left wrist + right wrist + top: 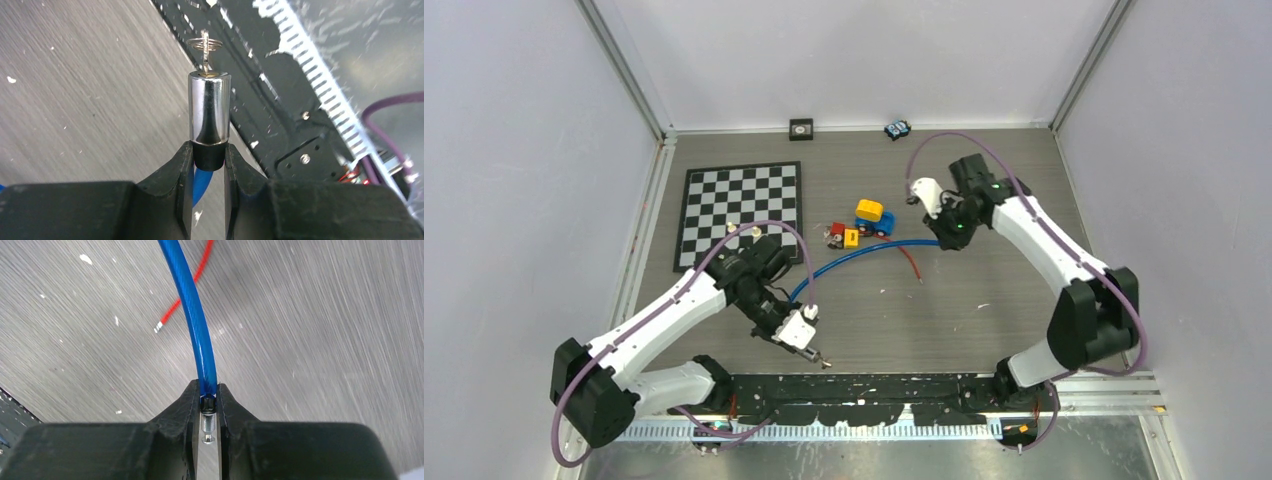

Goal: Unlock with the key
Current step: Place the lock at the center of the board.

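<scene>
The lock is a chrome barrel (209, 112) with a black collar, at one end of a blue cable (874, 248). My left gripper (209, 150) is shut on that collar, near the table's front edge (809, 348). The key (206, 47) sticks out of the barrel's far end, a small ring through its head. My right gripper (208, 390) is shut on the cable's other end, where the blue cable (192, 305) meets a silver pin (207, 422) lying between the fingers. In the top view that gripper (948, 240) hovers at the table's middle right.
A chessboard (742, 212) lies at the back left. Toy blocks and vehicles (864, 222) sit mid-table beside the cable. A thin red wire (911, 262) lies near the cable. A small car (897, 129) and a black square (801, 127) rest by the back wall.
</scene>
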`<move>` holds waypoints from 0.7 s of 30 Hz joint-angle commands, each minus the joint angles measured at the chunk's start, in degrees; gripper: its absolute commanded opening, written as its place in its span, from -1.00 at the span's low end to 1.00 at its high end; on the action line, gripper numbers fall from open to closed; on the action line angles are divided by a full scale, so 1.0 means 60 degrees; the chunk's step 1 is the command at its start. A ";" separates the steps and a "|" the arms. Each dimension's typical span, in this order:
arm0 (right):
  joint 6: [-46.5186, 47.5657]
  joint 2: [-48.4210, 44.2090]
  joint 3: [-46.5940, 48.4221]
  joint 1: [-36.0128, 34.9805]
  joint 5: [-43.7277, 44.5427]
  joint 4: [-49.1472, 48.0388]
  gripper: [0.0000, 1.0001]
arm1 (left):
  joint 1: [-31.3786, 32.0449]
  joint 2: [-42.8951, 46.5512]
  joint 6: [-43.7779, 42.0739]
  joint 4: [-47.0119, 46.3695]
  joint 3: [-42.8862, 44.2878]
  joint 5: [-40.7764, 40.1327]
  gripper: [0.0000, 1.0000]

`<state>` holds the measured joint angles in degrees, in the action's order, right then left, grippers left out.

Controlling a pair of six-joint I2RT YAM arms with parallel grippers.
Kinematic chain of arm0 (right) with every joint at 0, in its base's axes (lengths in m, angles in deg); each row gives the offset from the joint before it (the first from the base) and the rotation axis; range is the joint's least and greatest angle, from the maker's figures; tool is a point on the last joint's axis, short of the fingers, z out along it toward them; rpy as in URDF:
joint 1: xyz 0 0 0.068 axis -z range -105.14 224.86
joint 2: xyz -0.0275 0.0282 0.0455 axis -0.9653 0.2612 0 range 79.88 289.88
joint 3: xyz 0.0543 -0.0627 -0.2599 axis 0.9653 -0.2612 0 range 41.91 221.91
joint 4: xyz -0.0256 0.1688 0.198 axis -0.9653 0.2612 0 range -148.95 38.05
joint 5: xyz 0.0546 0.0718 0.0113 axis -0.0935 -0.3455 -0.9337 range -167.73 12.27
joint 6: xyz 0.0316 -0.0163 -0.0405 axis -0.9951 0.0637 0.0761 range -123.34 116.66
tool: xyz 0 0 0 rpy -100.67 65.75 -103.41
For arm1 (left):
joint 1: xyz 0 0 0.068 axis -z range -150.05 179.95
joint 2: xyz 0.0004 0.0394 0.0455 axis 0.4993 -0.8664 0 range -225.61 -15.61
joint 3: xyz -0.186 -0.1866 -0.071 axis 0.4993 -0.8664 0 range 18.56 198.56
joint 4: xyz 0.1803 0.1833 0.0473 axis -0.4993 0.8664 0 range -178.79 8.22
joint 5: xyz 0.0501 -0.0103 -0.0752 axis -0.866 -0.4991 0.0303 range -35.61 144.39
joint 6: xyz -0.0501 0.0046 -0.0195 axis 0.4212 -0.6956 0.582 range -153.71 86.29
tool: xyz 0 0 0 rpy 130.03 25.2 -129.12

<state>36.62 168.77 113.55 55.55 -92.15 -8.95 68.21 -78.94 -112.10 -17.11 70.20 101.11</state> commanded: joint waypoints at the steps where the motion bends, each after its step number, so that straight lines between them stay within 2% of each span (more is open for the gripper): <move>1: 0.0389 -0.1019 -0.0650 0.1064 0.0497 0.0459 -0.99 | 0.0031 -0.0218 -0.1051 0.0235 0.0212 -0.1485 -1.00; 8: 0.0908 -0.2037 -0.1839 0.2976 0.0667 0.0430 -0.99 | 0.0042 -0.1346 -0.2124 -0.1081 -0.0338 -0.3910 -1.00; 11: 0.0884 -0.2222 -0.2455 0.3370 0.0710 0.0196 -0.99 | 0.0038 -0.1986 -0.2240 -0.1687 -0.0331 -0.4789 -1.00; 17: 0.0567 -0.2497 -0.3523 0.3460 0.1143 -0.0741 -0.94 | 0.0033 -0.3300 -0.2444 -0.2653 -0.0263 -0.6338 -0.83; 21: 0.0316 -0.2285 -0.3790 0.3453 0.1266 -0.1245 -0.83 | 0.0032 -0.4074 -0.2366 -0.3253 -0.0175 -0.6901 -0.67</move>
<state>39.88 155.89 91.39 75.44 -89.00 -11.03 68.89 -100.60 -127.33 -34.11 68.60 68.17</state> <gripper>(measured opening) 0.185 0.223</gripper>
